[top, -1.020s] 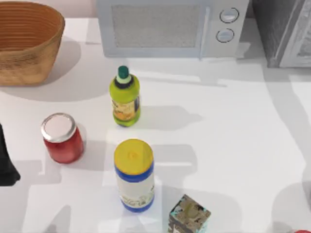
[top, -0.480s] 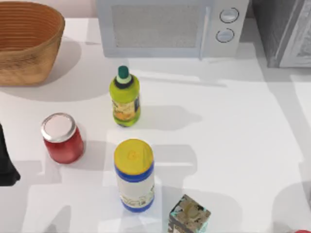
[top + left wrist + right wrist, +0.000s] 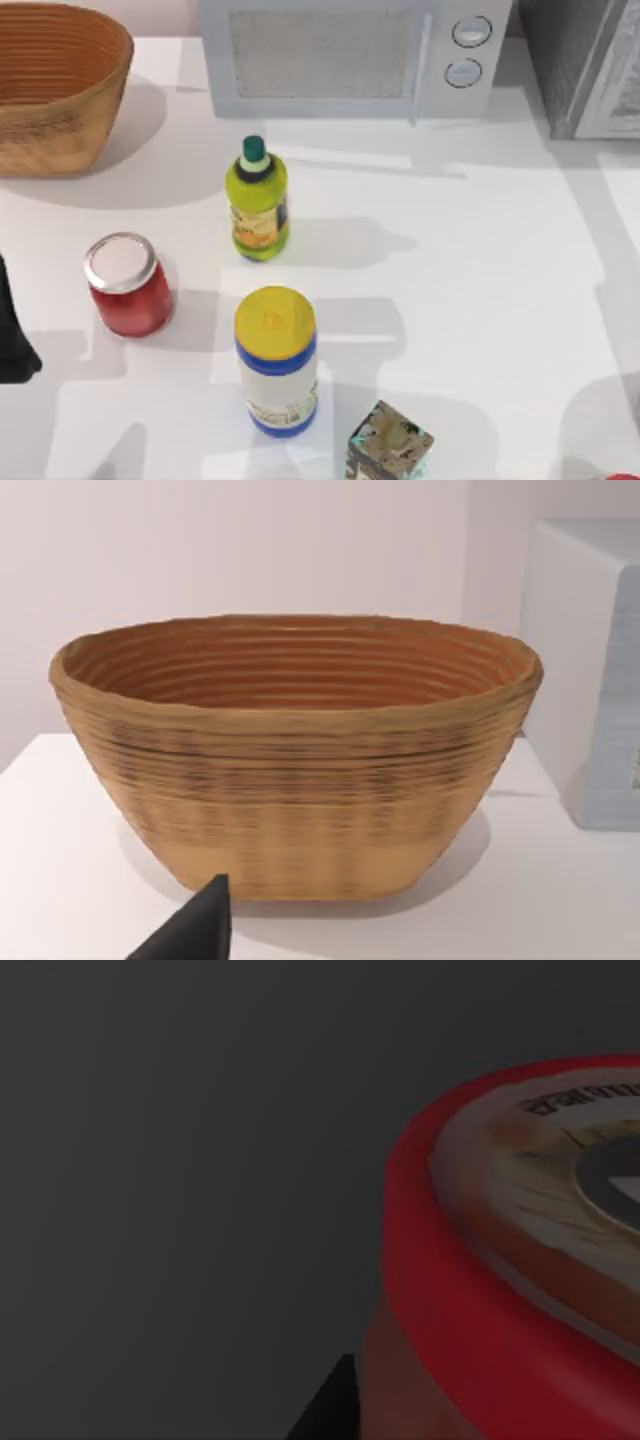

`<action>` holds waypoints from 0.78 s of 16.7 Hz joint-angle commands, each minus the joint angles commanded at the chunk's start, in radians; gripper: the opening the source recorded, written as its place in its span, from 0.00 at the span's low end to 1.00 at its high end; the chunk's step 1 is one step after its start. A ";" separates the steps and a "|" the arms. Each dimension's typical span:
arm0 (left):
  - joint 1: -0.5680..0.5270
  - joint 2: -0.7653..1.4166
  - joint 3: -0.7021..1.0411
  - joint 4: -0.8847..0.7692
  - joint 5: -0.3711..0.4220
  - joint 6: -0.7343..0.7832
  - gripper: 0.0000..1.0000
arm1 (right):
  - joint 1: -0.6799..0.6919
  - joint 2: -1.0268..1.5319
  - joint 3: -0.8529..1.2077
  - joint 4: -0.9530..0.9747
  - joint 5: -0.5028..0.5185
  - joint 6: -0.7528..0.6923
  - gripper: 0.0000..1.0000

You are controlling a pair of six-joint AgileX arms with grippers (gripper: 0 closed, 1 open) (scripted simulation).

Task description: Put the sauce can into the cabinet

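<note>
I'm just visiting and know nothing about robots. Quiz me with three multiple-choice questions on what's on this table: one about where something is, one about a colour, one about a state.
1. Where does the basket stand?
A. the table's far left corner
B. beside the cabinet
C. the near right corner

2. What colour is the cap of the blue-banded bottle?
A. green
B. yellow
C. silver

3. How is the red jar?
A. tipped over
B. open
C. upright with its lid on

Answers: 1 A, the top view shows it left of the microwave. 2 B, its round top is yellow. 3 C, its silver lid faces up.
</note>
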 joint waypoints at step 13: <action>0.000 0.000 0.000 0.000 0.000 0.000 1.00 | 0.000 0.000 0.000 0.000 0.000 0.000 0.75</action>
